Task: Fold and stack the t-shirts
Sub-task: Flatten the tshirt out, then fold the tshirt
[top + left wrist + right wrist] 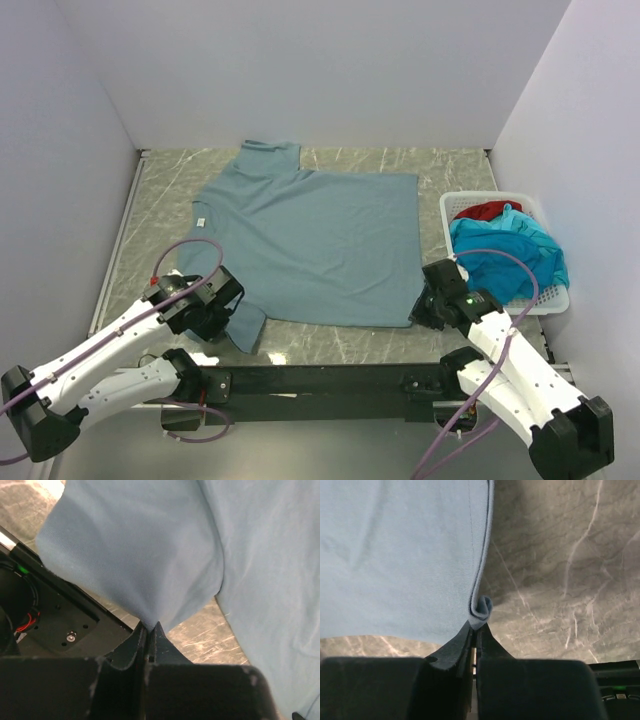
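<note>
A large grey-blue t-shirt (315, 240) lies spread flat on the marble table, collar at the left side. My left gripper (228, 312) is shut on the tip of its near left sleeve (145, 580), pinched between the fingers (150, 627). My right gripper (425, 308) is shut on the shirt's near right hem corner (481, 607), which is bunched at the fingertips. A turquoise t-shirt (510, 255) and a red t-shirt (487, 210) lie crumpled in the basket.
A white plastic lattice basket (550, 300) stands at the right edge of the table. White walls enclose the table on three sides. A black rail (320, 378) runs along the near edge between the arm bases.
</note>
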Available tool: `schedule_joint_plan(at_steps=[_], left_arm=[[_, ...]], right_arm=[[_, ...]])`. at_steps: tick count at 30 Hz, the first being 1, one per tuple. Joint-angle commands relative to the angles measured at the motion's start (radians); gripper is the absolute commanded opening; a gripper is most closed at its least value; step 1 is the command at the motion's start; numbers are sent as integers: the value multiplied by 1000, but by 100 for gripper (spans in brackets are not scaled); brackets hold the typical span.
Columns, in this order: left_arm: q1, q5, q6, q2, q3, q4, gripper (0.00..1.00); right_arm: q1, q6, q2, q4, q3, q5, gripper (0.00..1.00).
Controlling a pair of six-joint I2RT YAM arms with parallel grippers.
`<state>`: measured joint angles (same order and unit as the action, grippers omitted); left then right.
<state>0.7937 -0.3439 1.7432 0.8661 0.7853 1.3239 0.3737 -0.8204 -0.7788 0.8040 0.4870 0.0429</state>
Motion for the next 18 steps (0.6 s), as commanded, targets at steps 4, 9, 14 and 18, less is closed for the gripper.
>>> schedule_joint_plan(at_steps=[4,9,14,18], left_arm=[[4,-145,4,20,130,37,1],[1,-294,-62,105,239,-24,1],[-39,-346,-216,181,310,-199,1],[-161,-302,-362,234,318,-337,1]], right_arm=[[7,12,-20,15,87,40,2],[5,33,-97,-34,182,90,2],[-16,70,-184,-112,255,83,2],[-38,99,-243,-137,312,84,1]])
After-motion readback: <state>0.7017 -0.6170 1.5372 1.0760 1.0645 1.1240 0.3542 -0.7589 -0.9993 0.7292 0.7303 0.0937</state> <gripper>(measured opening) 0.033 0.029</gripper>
